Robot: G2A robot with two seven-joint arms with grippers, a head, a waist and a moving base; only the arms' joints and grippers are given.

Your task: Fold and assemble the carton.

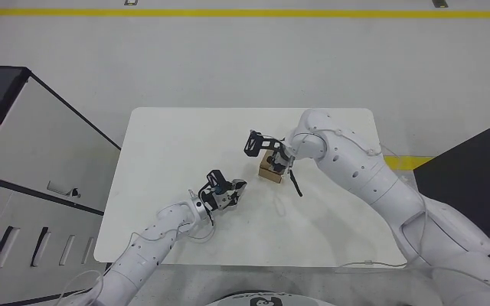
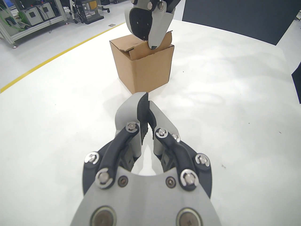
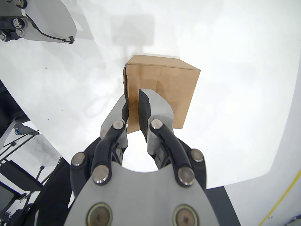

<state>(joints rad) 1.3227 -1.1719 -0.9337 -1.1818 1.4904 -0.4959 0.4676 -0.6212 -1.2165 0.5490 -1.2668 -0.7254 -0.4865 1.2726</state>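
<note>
A small brown carton [image 1: 268, 171] stands upright near the middle of the white table [image 1: 329, 229]. Its top flaps are partly raised [image 2: 143, 48]. My right gripper [image 3: 133, 95] comes down from above and is shut on an upright top flap at one corner of the carton [image 3: 164, 83]. From the left wrist view the right gripper [image 2: 150, 43] pinches that flap above the carton [image 2: 143, 71]. My left gripper [image 2: 146, 95] is shut with nothing in it, low over the table a short way in front of the carton. It lies at the carton's near left in the top view [image 1: 234, 188].
A black cable [image 1: 295, 183] hangs from the right arm beside the carton. Dark panels stand off the table at the left [image 1: 31, 99] and right [image 1: 459, 168]. Bare tabletop surrounds the carton on all sides.
</note>
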